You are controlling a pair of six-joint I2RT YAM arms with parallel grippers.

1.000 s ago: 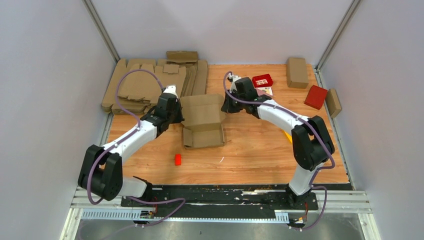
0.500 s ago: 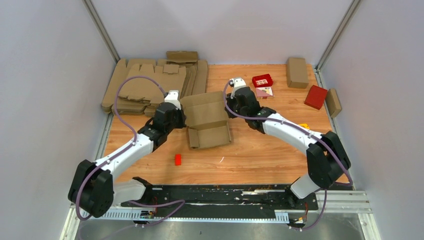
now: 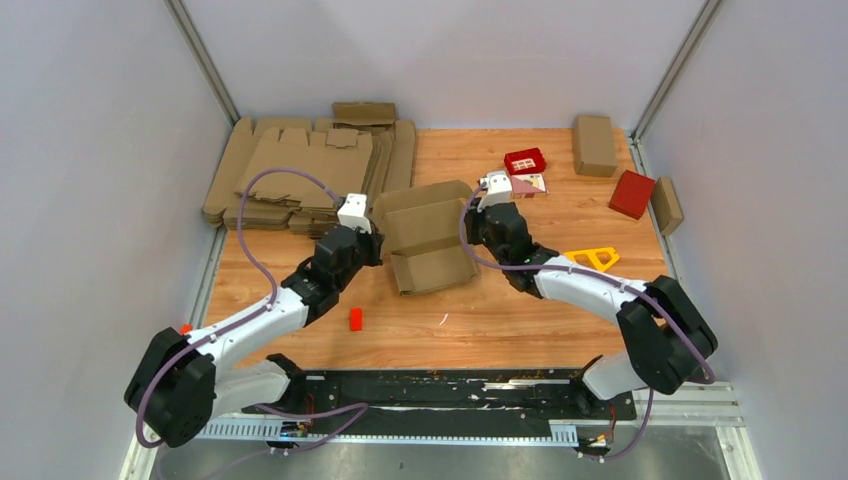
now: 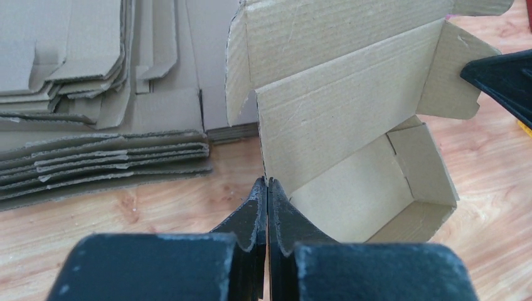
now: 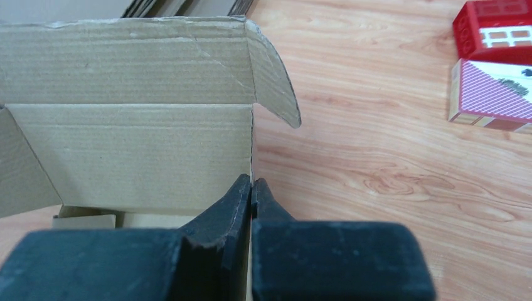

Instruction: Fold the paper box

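Note:
The paper box is a brown cardboard carton, half formed, with its walls raised and its lid flap standing open near the table's middle. My left gripper is shut on the box's left wall; in the left wrist view the fingertips pinch that wall's edge at the box's left side. My right gripper is shut on the opposite wall. The right wrist view shows the right gripper clamped on the wall's edge, with the box to its left.
A stack of flat cardboard sheets lies at the back left. A small red block sits in front of the box. To the right are a yellow triangular frame, red boxes and brown cartons.
Both arms have carried the box to the right and turned it slightly, both still pinching it. The right arm has swung off the yellow frame, which now shows.

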